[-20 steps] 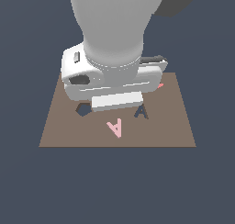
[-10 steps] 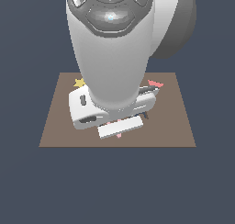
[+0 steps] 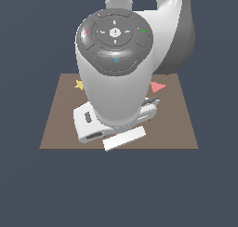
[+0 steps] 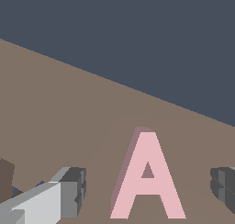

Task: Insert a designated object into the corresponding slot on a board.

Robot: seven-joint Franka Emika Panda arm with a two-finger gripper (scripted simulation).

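The pale-pink letter-A piece (image 4: 147,179) lies flat on the brown board (image 4: 69,113). My gripper (image 4: 149,187) is open and straddles it: one grey finger (image 4: 69,195) stands on one side and the other finger (image 4: 224,184) on the far side, both apart from the piece. In the exterior view the arm's white hand (image 3: 109,123) hangs low over the board (image 3: 179,123) and hides the piece, the slot and the fingers. A dark recess edge (image 4: 5,175) shows at the wrist picture's border; I cannot tell which cut-out it is.
A yellow star (image 3: 79,85) peeks out at the board's far corner on the exterior view's left. A red-pink triangle (image 3: 157,86) lies at the far side on the exterior view's right. Dark floor surrounds the board.
The arm has swung forward and down over the board. The pink A and the dark cut-outs, visible a second ago, are now covered by the arm in the exterior view.
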